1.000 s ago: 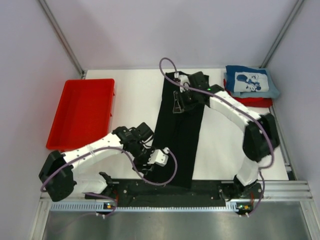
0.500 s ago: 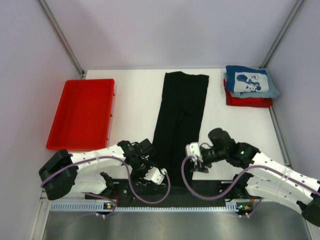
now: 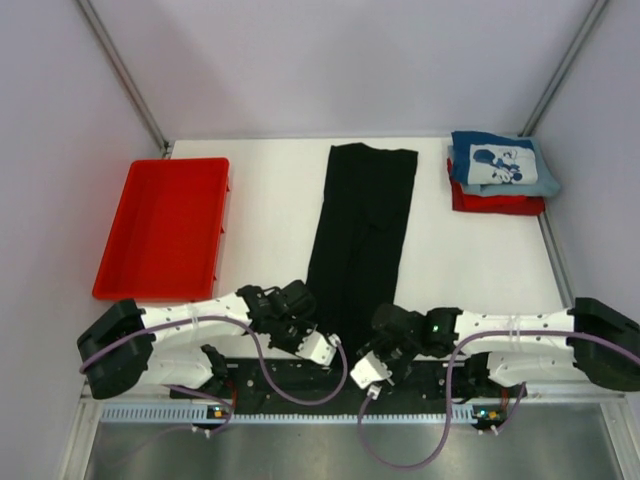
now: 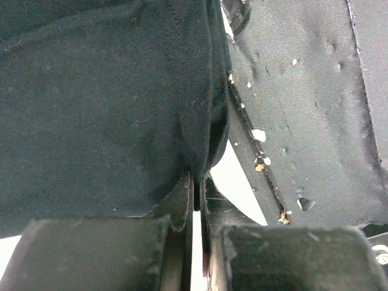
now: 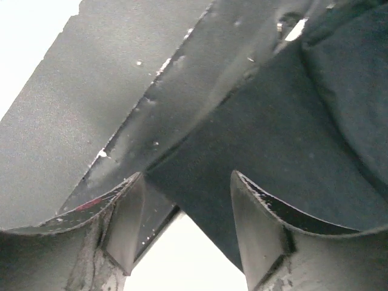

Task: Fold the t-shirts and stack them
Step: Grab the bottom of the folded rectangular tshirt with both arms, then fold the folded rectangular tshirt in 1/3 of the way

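Observation:
The black t-shirt (image 3: pixel 362 235) lies folded into a long narrow strip down the middle of the table. My left gripper (image 3: pixel 316 334) is at its near left corner and is shut on the cloth edge (image 4: pixel 197 163), which is pinched between the fingertips. My right gripper (image 3: pixel 379 346) is at the near right corner. It is open, and the corner of the black cloth (image 5: pixel 254 157) lies between its spread fingers (image 5: pixel 257 224). The blue t-shirt (image 3: pixel 503 164) with white print rests folded on top of the red t-shirt (image 3: pixel 497 204) at the far right.
A red plastic tray (image 3: pixel 165 226) stands on the left side of the white table (image 3: pixel 270 220). A dark mat (image 3: pixel 430 377) runs along the near edge under the shirt's end, by the arm bases. Slanted frame posts stand at both far corners.
My right arm swung from the shirt's far end back to its near right corner and opened wider. My left gripper lowered at the near left corner and closed on the cloth.

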You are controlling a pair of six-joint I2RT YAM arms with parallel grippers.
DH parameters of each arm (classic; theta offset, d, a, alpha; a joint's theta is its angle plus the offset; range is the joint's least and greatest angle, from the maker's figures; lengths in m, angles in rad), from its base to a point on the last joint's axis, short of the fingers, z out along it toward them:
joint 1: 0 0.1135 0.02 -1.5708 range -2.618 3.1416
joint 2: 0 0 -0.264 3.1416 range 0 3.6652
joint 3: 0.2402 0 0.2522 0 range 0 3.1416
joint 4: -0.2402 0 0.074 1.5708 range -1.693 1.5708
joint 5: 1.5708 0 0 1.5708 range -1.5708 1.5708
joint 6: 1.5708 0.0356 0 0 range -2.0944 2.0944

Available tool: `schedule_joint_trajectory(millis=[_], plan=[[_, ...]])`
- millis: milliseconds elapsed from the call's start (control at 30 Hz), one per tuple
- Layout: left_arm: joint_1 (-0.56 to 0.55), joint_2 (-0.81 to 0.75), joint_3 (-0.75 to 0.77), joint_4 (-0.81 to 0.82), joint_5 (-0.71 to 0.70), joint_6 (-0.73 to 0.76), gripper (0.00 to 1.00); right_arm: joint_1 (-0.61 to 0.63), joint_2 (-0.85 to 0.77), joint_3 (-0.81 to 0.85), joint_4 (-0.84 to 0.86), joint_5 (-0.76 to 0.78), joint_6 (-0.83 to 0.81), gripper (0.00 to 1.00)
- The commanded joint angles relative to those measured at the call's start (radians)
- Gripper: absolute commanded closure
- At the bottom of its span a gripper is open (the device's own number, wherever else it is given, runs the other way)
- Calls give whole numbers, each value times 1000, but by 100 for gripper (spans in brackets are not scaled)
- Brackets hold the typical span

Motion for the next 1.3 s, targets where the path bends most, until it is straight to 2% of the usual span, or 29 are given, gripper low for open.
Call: schedule_joint_trajectory(millis=[0, 33, 167, 267, 333, 467, 567, 667, 800, 933, 1100, 1267], plan=[[-13, 6, -5, -49, -14, -32, 100, 66, 79, -7, 74, -10, -64, 47], [-12, 4, -3, -59, -12, -35, 100, 74, 89, -3, 67, -25, -67, 53], [-13, -19, 24, -108, 12, -47, 100, 77, 73, -4, 58, -5, -43, 100], [-6, -37, 70, -130, -4, -99, 100, 56, 1, 13, 66, 45, 15, 100], [14, -39, 124, -141, -23, -133, 100, -7, -50, 37, 86, 58, 80, 100], [121, 2, 285, -182, 9, -177, 100, -214, -140, 60, 170, 62, 199, 100], [200, 94, 436, -205, 5, -256, 100, -381, -153, 80, 265, 26, 301, 100], [302, 205, 581, -224, -3, -285, 100, -543, -104, 123, 339, 29, 374, 100], [389, 393, 775, -224, -23, -308, 100, -671, 19, 152, 547, -14, 483, 100], [439, 567, 984, -274, -8, -336, 100, -775, 152, 160, 725, 36, 565, 100], [473, 740, 1188, -297, -15, -348, 100, -845, 309, 264, 724, 65, 586, 100], [498, 849, 1300, -287, -34, -351, 100, -901, 388, 313, 730, 67, 611, 100]])
